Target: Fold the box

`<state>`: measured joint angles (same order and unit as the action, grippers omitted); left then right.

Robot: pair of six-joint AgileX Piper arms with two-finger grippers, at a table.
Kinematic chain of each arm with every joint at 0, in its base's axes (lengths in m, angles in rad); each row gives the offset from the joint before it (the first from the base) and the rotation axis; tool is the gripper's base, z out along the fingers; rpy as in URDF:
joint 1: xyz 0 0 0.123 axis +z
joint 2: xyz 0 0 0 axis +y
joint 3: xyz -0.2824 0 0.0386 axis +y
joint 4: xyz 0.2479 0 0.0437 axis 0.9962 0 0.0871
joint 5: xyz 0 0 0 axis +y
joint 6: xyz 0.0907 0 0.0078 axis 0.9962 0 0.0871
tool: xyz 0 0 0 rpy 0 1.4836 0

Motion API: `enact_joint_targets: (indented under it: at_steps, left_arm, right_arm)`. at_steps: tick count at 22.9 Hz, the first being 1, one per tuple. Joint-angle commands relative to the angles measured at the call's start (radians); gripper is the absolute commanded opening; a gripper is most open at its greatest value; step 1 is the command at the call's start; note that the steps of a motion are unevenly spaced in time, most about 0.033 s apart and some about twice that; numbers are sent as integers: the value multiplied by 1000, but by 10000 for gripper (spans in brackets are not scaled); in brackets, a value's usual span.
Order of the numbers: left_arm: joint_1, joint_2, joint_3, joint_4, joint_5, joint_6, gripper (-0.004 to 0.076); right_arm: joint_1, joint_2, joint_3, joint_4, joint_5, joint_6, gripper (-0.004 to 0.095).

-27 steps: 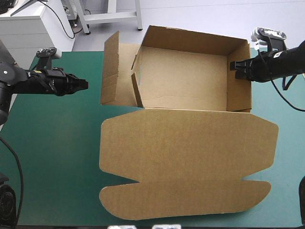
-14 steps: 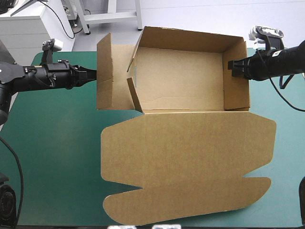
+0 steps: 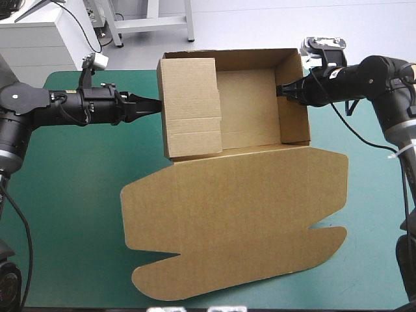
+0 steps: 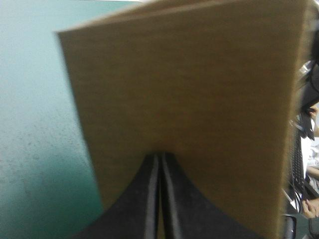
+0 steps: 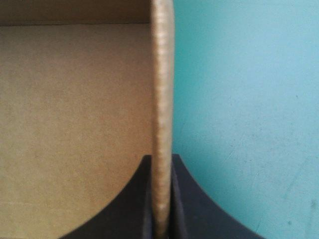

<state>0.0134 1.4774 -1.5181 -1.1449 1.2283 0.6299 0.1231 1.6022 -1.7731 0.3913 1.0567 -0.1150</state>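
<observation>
My left hand (image 4: 159, 159) is closed to a point, with its tip against the outer face of the left wall of the box (image 3: 247, 195). My right hand (image 5: 162, 164) pinches the edge of the right wall between its black fingers. The brown box sits toward the far edge of the teal-green surface (image 3: 71, 195). Its left flap is tipped inward over the tray, and its lid lies flat toward the near edge.

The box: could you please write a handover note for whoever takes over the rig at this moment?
The box sits toward the far edge of the table, lid flat on the near side.
Left gripper: shut, tip against the left flap, which leans inward.
Right gripper: shut on the right wall.
Done: walls raised.
Left: probably tucking the left flap in.
</observation>
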Motion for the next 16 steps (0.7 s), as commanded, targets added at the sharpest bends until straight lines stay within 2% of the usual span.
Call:
enact_joint_targets:
  at_steps: [1, 7, 10, 14, 16]
  left_arm:
    - [-35, -58, -21, -73, 61, -11, -8]
    - [-35, -58, -21, 35, 50, -23, -8]
    - [-35, -58, -21, 145, 46, -116, 9]
    - [-35, -58, -21, 169, 46, -159, 169]
    - [-35, -58, -21, 174, 48, -159, 289]
  right_arm:
    - [1, -26, -6, 29, -80, 30, -15]
    - [1, -26, 115, 93, -164, 28, -15]
    - [1, -26, 152, 98, -185, 24, -15]
    - [1, -26, 152, 133, -196, 7, -15]
    - [15, -26, 152, 125, -198, 0, -15]
